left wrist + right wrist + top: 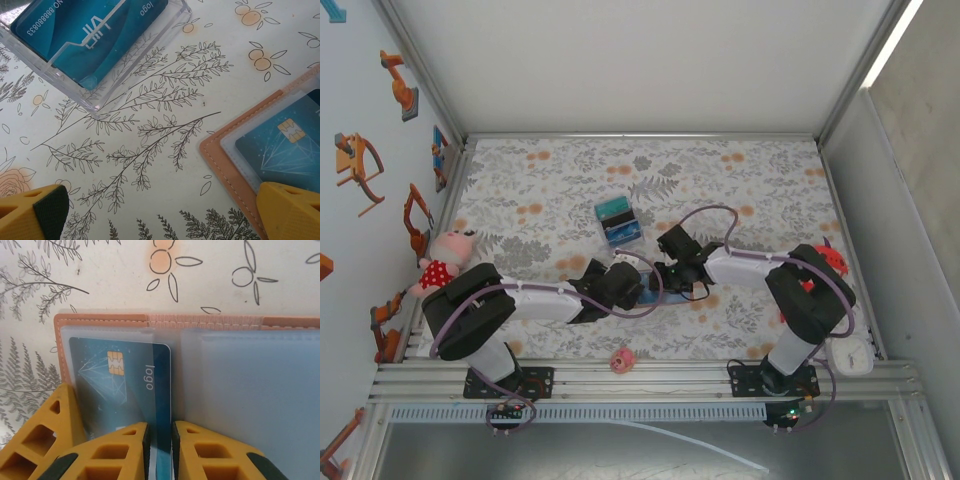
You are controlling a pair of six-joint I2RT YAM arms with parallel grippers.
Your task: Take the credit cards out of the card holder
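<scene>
A pink and white plush doll sits at the 9 o'clock edge of the floral-print counter. The left gripper hangs low near the counter's middle, its yellow fingers spread wide with nothing between them. One finger lies over a corner of the card holder. At 12 o'clock from it stands a clear plastic box holding teal and dark blue plastic credit cards. At the counter's 6 o'clock edge lies a small pink toy. The tan-brown, leather-like folding card holder lies open and flat on the counter between the two grippers. A dark teal credit card with a gold chip sits partly under a clear sleeve on one half. A pale blue-grey pocket lies at 3 o'clock of it. The right gripper is narrowed around that card's 3 o'clock edge, not yet pinching it. Toward the counter's 3 o'clock edge lie a red object and a small white clock
</scene>
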